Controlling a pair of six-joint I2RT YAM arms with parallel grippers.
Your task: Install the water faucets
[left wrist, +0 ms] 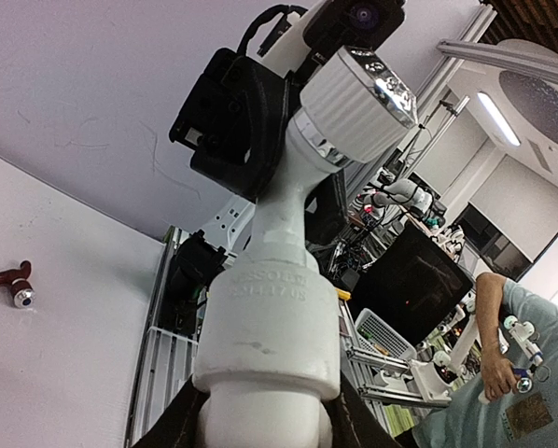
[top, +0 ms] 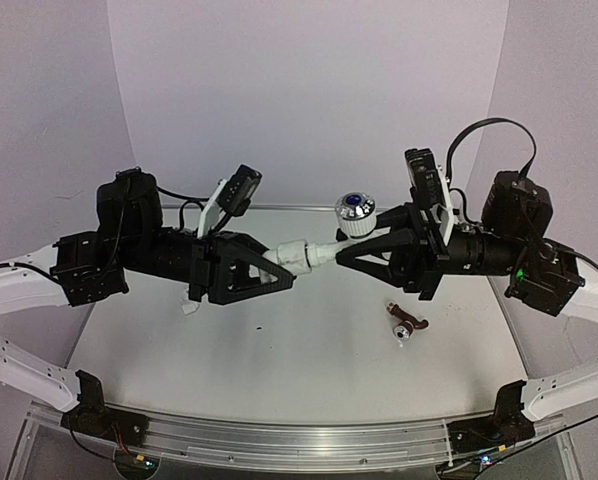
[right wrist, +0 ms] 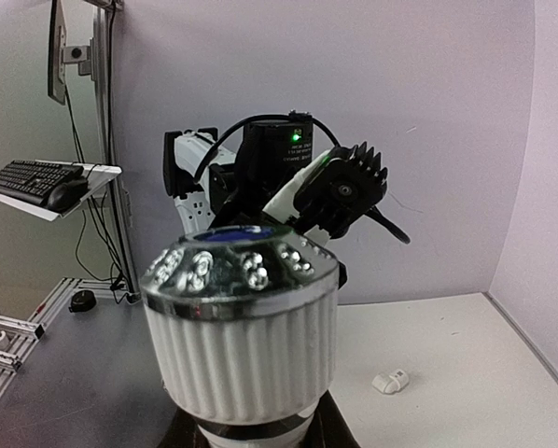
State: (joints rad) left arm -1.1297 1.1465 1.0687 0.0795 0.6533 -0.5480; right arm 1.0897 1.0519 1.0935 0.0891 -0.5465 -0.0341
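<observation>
A water faucet [top: 354, 214] with a ribbed white knob, silvery rim and blue centre hangs above the table's middle. My right gripper [top: 343, 255] is shut on its body just under the knob [right wrist: 242, 336]. Its stem runs left into a stubby white pipe fitting [top: 297, 253], on which my left gripper [top: 280, 272] is shut. In the left wrist view the fitting [left wrist: 270, 317] fills the space between the black fingers, and the faucet [left wrist: 354, 93] rises from it toward the right arm. The joint between stem and fitting is hidden, so any thread there cannot be seen.
A small brown piece with a silvery end [top: 407, 326] lies on the table right of centre, also visible in the left wrist view [left wrist: 8, 283]. A small white piece [top: 189, 308] lies under the left arm [right wrist: 391, 380]. An aluminium rail [top: 279, 440] runs along the near edge.
</observation>
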